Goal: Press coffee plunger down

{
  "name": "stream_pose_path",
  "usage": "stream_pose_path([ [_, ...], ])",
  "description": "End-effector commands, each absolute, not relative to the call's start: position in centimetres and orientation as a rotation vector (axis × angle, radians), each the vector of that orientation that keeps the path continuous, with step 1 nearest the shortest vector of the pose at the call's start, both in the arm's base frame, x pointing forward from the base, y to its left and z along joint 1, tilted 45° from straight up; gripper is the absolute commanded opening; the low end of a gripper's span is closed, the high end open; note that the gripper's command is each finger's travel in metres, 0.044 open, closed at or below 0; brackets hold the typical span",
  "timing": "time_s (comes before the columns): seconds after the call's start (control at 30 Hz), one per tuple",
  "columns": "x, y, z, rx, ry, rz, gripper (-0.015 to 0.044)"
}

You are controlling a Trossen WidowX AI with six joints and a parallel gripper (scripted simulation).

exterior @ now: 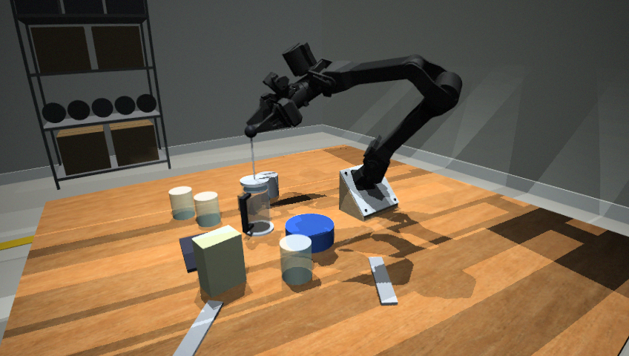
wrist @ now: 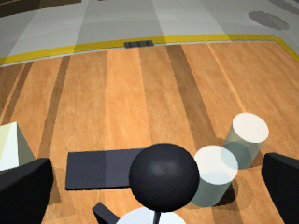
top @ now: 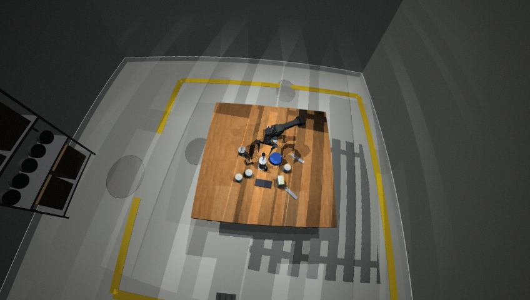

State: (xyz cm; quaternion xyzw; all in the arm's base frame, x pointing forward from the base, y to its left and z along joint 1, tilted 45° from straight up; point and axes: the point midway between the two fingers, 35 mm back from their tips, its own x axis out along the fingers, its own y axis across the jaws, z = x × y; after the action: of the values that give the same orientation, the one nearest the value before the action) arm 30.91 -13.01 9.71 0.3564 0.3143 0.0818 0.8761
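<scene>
The coffee press [top: 262, 162] [exterior: 261, 207] stands upright on the wooden table, clear-walled with a black handle [exterior: 244, 213]. Its white lid [exterior: 254, 180] [wrist: 151, 219] is on top. The plunger's thin rod stands far up out of the lid and ends in a black ball knob [top: 263, 154] [exterior: 251, 131] [wrist: 163, 177]. My gripper [top: 265, 151] [exterior: 254, 127] [wrist: 161, 169] is open and empty, tilted downward at about knob height. In the wrist view the knob shows between the wide-spread fingers, beyond the tips. Neither finger touches it.
A blue cylinder [top: 275, 159] [exterior: 309, 233] and a metal cup [top: 241, 150] [exterior: 273, 185] stand close to the press. Around it are a glass [exterior: 296, 259], two more glasses [wrist: 212, 177], a pale green box [top: 280, 181] [exterior: 220, 262], a dark slab [top: 263, 183] [wrist: 93, 170] and two flat strips.
</scene>
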Motion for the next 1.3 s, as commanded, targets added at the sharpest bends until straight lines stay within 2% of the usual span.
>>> stream_pose_path([
  [0.0, 31.3, -12.7, 9.1, 0.753, 0.663, 0.165, 0.0440],
  [0.17, 31.6, -12.6, 8.9, 0.754, 0.662, 0.165, 0.0440],
  [0.53, 31.6, -12.6, 8.9, 0.754, 0.662, 0.165, 0.0151],
  [0.67, 31.6, -12.6, 8.9, 0.754, 0.662, 0.165, 0.0125],
  [1.27, 31.7, -11.7, 7.6, 0.753, 0.665, 0.164, 0.0123],
])
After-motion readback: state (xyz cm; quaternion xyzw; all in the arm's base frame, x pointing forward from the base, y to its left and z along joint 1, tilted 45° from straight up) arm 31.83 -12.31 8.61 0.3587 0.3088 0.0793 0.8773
